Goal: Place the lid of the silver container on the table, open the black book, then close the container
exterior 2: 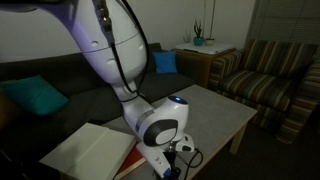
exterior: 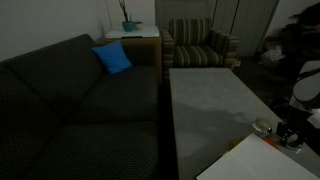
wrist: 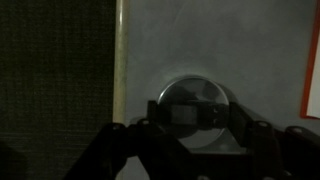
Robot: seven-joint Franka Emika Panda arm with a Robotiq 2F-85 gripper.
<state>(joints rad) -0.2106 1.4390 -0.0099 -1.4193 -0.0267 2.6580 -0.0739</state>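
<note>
Silver container (wrist: 195, 97) sits on the table (wrist: 215, 35) close to the edge away from the sofa (wrist: 50, 80), directly under the gripper (wrist: 193, 112). The jaws stand either side of its round shiny top, but honestly I can't tell if they're pinching it or just hanging there, or whether the lid is already on it. The black book (exterior 2: 88, 150) lies open, so I'd guess closing the tin is what's left. Stuff that could bite: a lid coming down off-centre would sit crooked and jam, smooth metal can slip out of the pinch, and a sideways nudge could push the tin off that near edge.
</note>
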